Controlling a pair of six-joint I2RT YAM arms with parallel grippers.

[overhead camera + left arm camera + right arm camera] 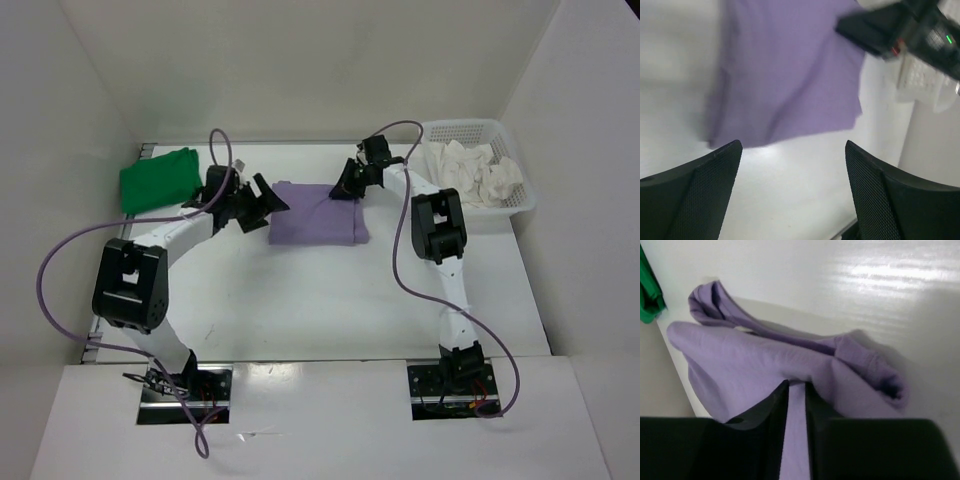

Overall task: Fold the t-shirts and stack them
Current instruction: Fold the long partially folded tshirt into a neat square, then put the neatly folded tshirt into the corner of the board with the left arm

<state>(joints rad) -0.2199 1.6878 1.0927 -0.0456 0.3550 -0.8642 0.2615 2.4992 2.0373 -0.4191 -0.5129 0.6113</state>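
The light purple t-shirt (315, 215) lies folded at the far middle of the table (330, 300). My left gripper (268, 200) hovers just off its left edge, open, with only bare table between its fingers (792, 147); the purple t-shirt (790, 75) fills that view beyond the fingertips. My right gripper (345, 188) is at the shirt's far right corner. In the right wrist view it is shut (797, 384) on a pinched fold of purple t-shirt (755, 360). The bright green t-shirt (160, 178) lies folded at the far left. A crumpled white t-shirt (478, 170) fills the basket.
The white mesh basket (520, 200) stands at the far right corner against the wall. White walls enclose the table on three sides. The right arm's wrist (900, 30) shows at the top right of the left wrist view. A green t-shirt edge (647, 295) shows in the right wrist view.
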